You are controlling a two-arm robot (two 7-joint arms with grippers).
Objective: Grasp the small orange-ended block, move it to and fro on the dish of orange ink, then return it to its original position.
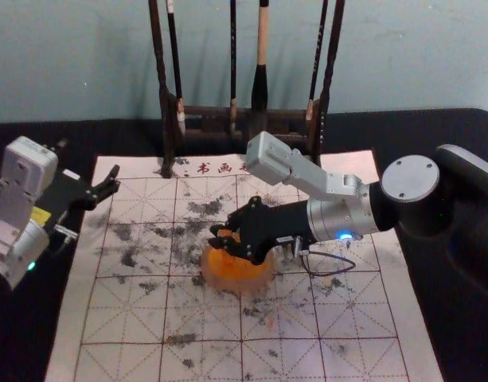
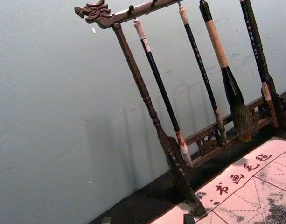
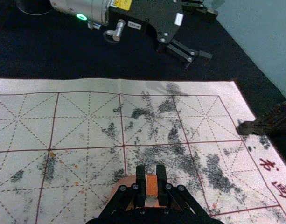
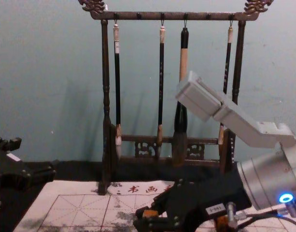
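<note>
While the right gripper [image 3: 151, 174] pinches the orange-ended block [image 3: 151, 185] over the dish [image 1: 237, 280] (left gripper [image 4: 34, 157] idle at left, fingers spread), slip seems possible. Pressing too low could drag the dish.

In the head view, ink dish [image 1: 237, 284] partly behind right pincer [image 1: 215, 236], top of brush rack [image 1: 162, 72] beyond upper edge

Dim, even lt w/ soft shadows on wall [image 4: 51, 58] behind brush rack [image 4: 105, 72]
</note>
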